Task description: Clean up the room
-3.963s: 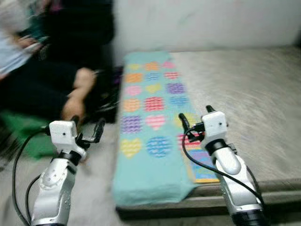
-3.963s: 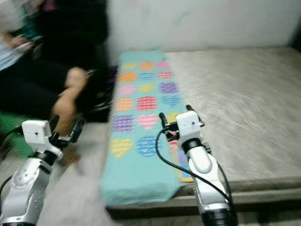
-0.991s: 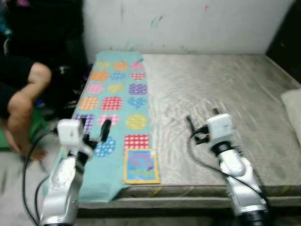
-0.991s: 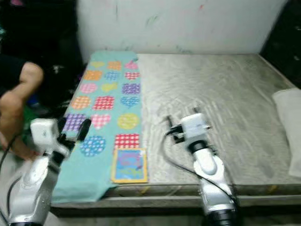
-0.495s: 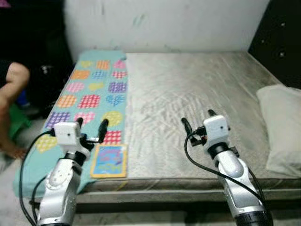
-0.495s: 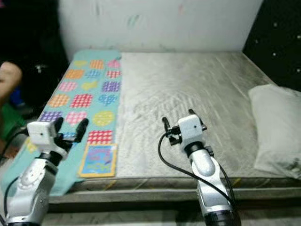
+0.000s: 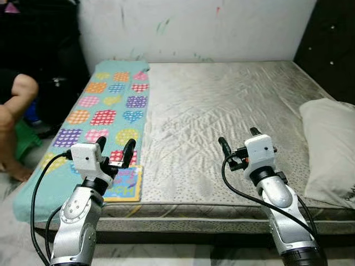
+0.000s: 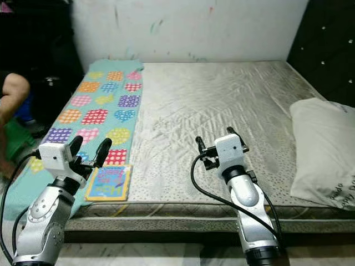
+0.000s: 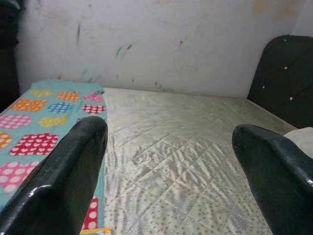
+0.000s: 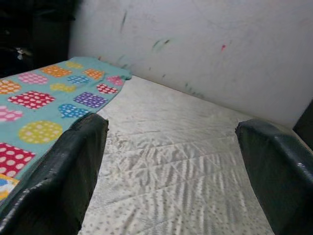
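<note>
A grey quilted mattress (image 7: 222,111) lies before me against a marked white wall. A teal blanket (image 7: 105,111) with coloured hearts and dots covers its left strip. A colourful picture book (image 7: 125,184) lies on the blanket near the front edge. A white pillow (image 7: 330,152) rests at the mattress's right side. My left gripper (image 7: 115,149) is open, held up high, its fingers showing past the book's far end. My right gripper (image 7: 239,138) is open over the front middle of the mattress, holding nothing.
A person's bare knee and leg (image 7: 16,105) are at the far left beside the bed, with a green object (image 7: 25,141) on the floor there. A dark padded headboard (image 7: 333,50) stands at the right. The mattress front edge (image 7: 194,213) is close to me.
The camera has turned right: the blanket shifted left in view, then the pillow and headboard came in. Both grippers stay open and raised before me.
</note>
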{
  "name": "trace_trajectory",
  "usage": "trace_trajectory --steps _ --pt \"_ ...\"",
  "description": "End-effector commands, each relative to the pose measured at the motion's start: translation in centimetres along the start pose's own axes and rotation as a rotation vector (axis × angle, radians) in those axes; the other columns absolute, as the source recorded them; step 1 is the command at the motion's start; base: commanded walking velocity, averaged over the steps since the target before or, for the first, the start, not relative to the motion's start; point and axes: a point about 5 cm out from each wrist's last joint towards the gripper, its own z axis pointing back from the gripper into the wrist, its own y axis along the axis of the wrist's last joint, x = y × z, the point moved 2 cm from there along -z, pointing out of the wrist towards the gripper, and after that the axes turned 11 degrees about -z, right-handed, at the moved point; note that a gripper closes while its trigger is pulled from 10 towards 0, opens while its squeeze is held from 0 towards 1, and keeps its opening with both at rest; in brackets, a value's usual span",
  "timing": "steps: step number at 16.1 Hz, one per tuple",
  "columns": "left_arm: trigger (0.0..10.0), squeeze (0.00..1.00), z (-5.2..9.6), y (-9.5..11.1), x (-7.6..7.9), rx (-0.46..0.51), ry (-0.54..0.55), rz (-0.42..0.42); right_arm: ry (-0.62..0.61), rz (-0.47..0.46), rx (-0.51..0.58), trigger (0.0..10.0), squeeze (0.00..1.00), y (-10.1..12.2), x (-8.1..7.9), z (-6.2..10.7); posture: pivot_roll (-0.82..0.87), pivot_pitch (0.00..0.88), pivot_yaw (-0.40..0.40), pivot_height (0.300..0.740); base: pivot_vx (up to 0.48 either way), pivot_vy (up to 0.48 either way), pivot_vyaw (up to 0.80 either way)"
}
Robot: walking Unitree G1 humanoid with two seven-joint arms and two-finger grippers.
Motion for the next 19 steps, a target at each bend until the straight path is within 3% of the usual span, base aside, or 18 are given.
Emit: trace_trajectory --steps 1,12,19 --pt "10.0 0.0 -0.1 0.71 -0.27 0.029 -0.008 -0.019 0.017 0.005 0.02 10.0 0.0 0.54 -0.19 -0.22 -0.1 0.0 0.014 0.74 0.315 0.0 0.0" --pt "10.0 0.0 -0.12 0.62 -0.38 0.022 -0.011 -0.023 0.013 0.002 0.023 10.0 0.0 0.57 -0.27 -0.31 -0.09 0.0 0.017 0.74 0.357 0.0 0.0" --pt "10.0 0.0 -0.17 0.24 -0.8 -0.006 0.034 -0.024 0.011 0.002 0.023 10.0 0.0 0.54 -0.21 -0.3 -0.09 0.0 0.016 0.74 0.0 0.0 0.0"
